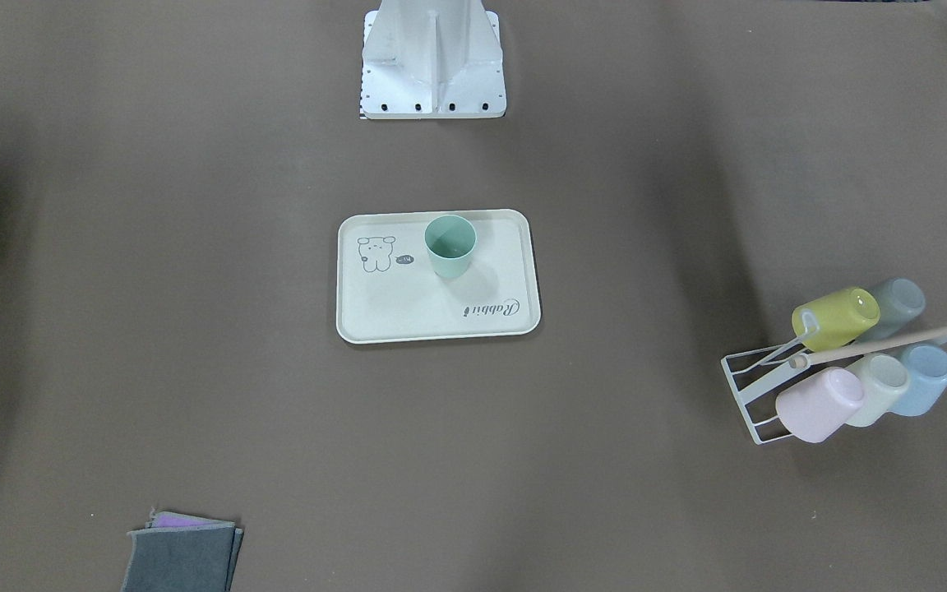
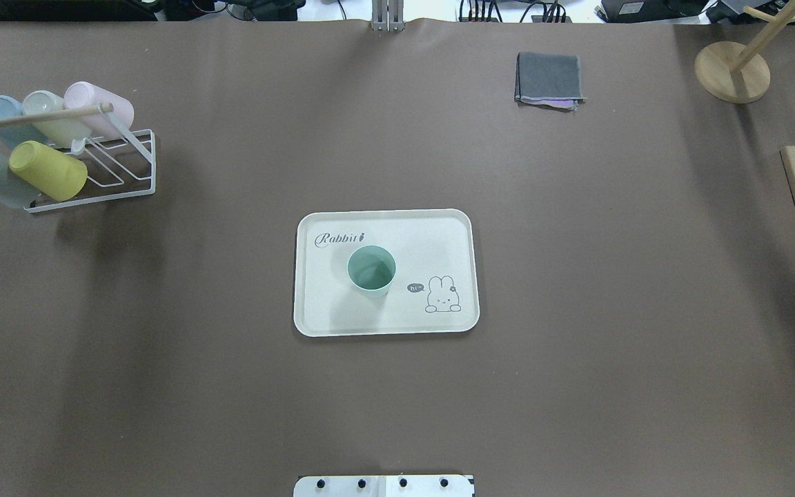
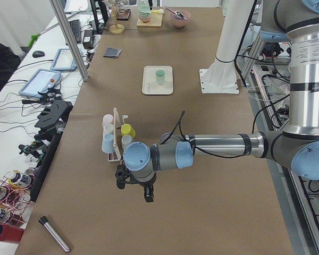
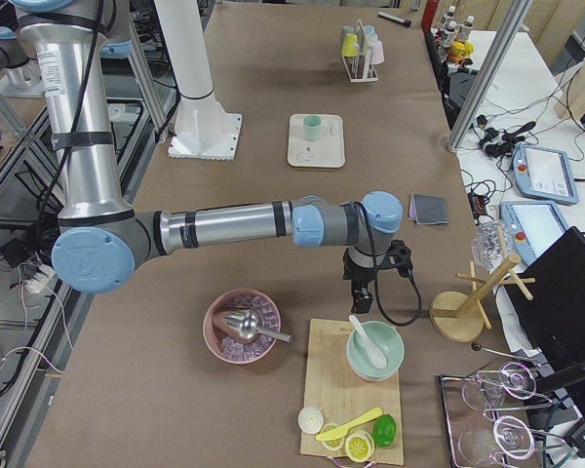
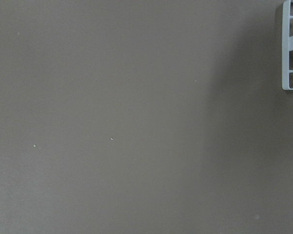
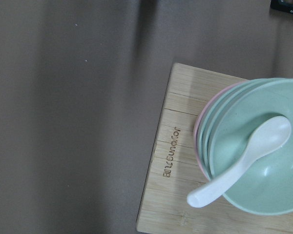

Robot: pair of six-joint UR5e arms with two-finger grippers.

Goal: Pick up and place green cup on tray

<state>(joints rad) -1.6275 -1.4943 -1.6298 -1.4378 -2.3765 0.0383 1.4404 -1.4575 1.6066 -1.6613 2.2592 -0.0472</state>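
The small mint-green plastic cup [image 2: 371, 270] stands upright on the flat cream rectangular tray [image 2: 439, 231] mid-worktop, so placing looks done. The left hand [image 3: 135, 192] and right hand [image 4: 366, 291] hang well apart, probably parked clear; their opening cannot be told.

Mint green cup [image 1: 450, 247], cream tray [image 1: 408, 312] with grey drawing [image 1: 376, 252], brown table [image 1: 194, 329].

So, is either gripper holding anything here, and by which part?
Nothing shows in either. The green cup stands free on the tray; left gripper and right gripper hang far off.
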